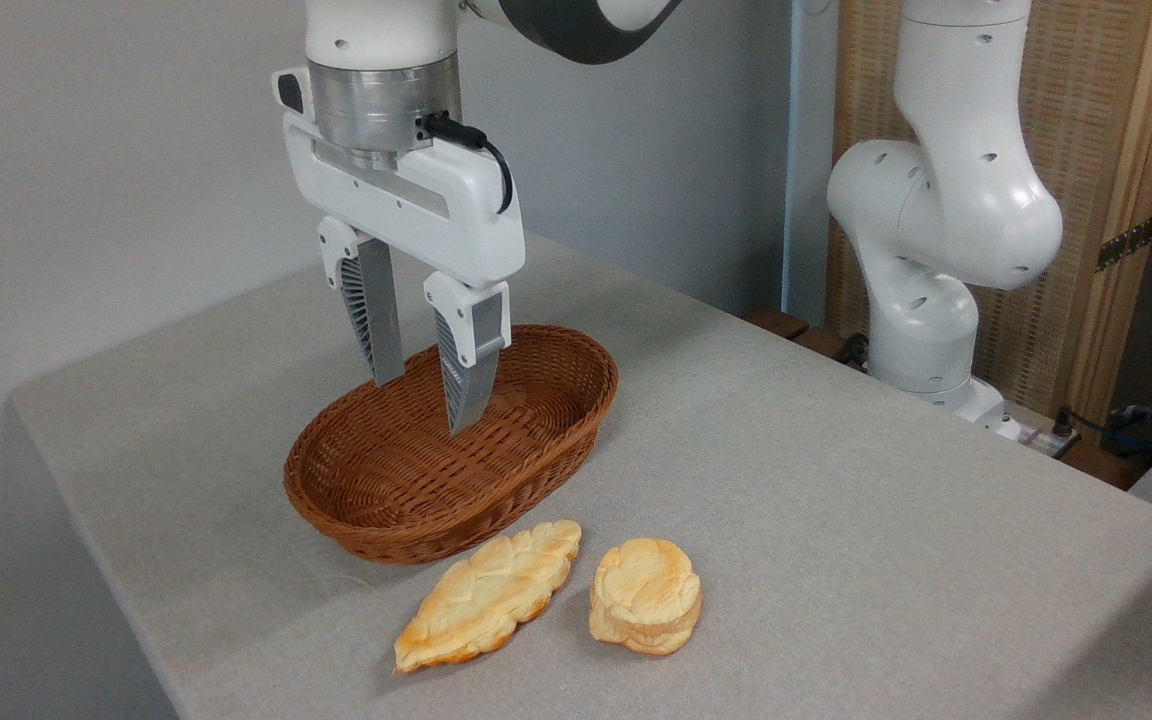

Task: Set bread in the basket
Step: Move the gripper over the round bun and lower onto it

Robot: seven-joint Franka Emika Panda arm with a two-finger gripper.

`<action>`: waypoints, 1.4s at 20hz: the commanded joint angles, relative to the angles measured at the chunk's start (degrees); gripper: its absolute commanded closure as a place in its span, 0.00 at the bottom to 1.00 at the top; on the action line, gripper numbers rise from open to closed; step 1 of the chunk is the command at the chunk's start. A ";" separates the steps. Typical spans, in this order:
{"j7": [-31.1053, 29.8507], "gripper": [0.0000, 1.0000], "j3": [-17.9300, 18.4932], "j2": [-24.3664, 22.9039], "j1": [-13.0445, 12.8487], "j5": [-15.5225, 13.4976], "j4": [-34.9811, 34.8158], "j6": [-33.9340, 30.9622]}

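The bread (646,596), a small round layered bun with a toasted orange top, lies on the grey table near the front edge. Behind it and to the left stands the oval brown wicker basket (576,425), with nothing inside. My gripper (423,403) hangs above the basket's middle, fingers pointing down and open, nothing between them. The bread is well to the right of and nearer the camera than the gripper.
A long flat braided bread (489,595) lies just left of the bun, close to the basket's front. The arm's white base (936,250) stands at the table's back right. The grey table (836,480) drops off at the left and front.
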 commanded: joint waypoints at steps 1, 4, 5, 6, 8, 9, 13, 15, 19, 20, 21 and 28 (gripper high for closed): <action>1.28 0.00 -0.34 -0.07 0.62 0.01 0.67 -3.34; 5.58 0.00 0.10 -0.60 0.62 0.01 0.67 -5.54; 7.16 0.00 0.19 -0.60 0.71 0.01 0.50 -5.63; 8.74 0.00 0.36 -0.77 0.80 0.01 -0.11 -5.63; 12.87 0.00 0.45 -1.47 1.50 0.01 -2.12 -5.46; 15.50 0.00 0.71 -2.18 1.85 0.09 -3.53 -5.11; 27.19 0.00 2.99 -2.89 2.47 3.78 -6.44 -4.67; 32.90 0.00 4.23 -2.97 2.47 5.27 -8.98 -2.57; 44.68 0.00 7.30 -2.97 2.47 6.42 -12.42 0.34; 47.14 0.00 7.83 -2.89 2.47 6.42 -13.29 1.30; 49.43 0.00 8.27 -2.89 2.55 6.42 -14.34 2.61; 57.01 0.00 9.94 -2.36 2.56 6.42 -20.06 8.78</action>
